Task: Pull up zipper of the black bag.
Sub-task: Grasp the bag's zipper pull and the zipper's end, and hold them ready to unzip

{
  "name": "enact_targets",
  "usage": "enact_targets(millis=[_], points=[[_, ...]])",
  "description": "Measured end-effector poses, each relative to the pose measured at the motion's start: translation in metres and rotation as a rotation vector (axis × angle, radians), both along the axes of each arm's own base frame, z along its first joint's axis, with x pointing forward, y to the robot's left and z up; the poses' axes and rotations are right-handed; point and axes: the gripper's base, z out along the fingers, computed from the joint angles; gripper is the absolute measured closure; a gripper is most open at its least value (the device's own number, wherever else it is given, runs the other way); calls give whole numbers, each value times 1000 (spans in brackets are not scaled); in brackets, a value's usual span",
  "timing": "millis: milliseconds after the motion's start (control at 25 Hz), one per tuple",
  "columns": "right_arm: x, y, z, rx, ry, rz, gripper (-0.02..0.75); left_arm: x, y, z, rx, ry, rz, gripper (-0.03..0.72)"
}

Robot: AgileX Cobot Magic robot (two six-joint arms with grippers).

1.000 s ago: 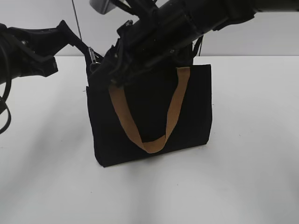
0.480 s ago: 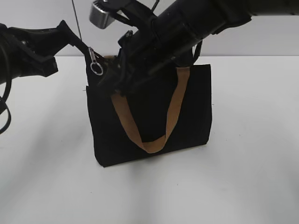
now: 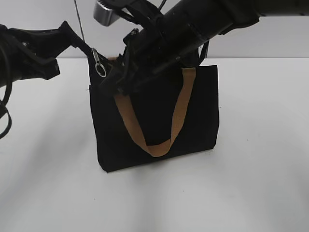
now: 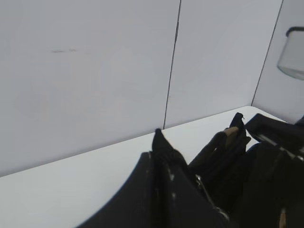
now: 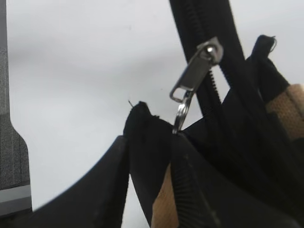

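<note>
Since 1 s ago, silver slider and ring pull of the zipper (image 3: 98, 63) came clear of the right arm, now showing at the bag's upper-left corner.

Ext view: black bag (image 3: 159, 116) stands on white tabletop (image 3: 260, 159), tan strap (image 3: 157, 130) looping down its front. Left claw (image 3: 86, 50) pinches the corner fabric just beside the slider. Right claw (image 3: 118, 79) sits over the bag's top edge; can't tell its state.

Left wrist: claw tip on black fabric.

Right wrist: slider (image 5: 197, 69) hangs ahead, ungripped.
</note>
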Motion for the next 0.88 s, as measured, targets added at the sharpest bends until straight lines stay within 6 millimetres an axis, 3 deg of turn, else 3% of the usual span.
enact_targets(millis=[880], points=[[7,0,2,25,-39,-66,493,0,0,0,0,-1,-1,695]])
